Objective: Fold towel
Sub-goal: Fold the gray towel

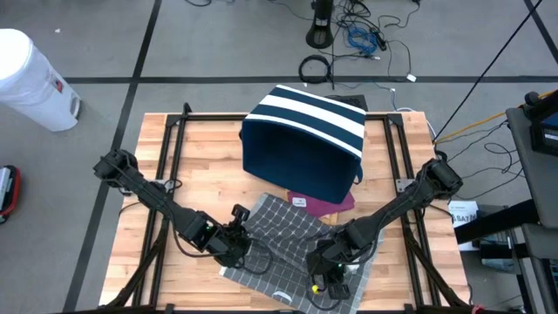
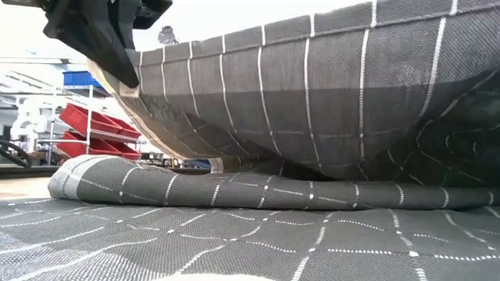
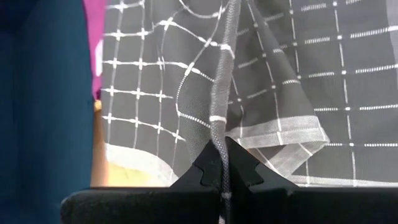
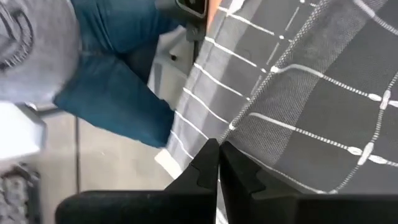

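You have one grey towel [image 1: 292, 249] with a white grid pattern at the near edge of the wooden table [image 1: 200, 166], between the two arms. Two grippers work on it.

The right gripper [image 1: 324, 277] sits over the near right part of the towel. Its fingers [image 4: 239, 171] are closed together, with the towel's edge pinched between them. In the right wrist view, a person in blue jeans and a grey top stands beyond the table edge.

The left gripper [image 1: 237, 247] sits at the towel's left edge. Its fingers [image 3: 242, 165] are closed on a gathered fold of the cloth, which rises as a narrow ridge from between them.

In the low view, part of the towel [image 2: 328, 101] hangs raised in a sagging sheet, while the rest lies flat with a rolled fold along it.

Farther back you see one pink cloth item [image 1: 323, 203] touching the towel's far edge, partly under one navy bin [image 1: 301, 144] with white stripes. Beyond the table, one white cylindrical container [image 1: 30, 78] stands on the floor at far left.
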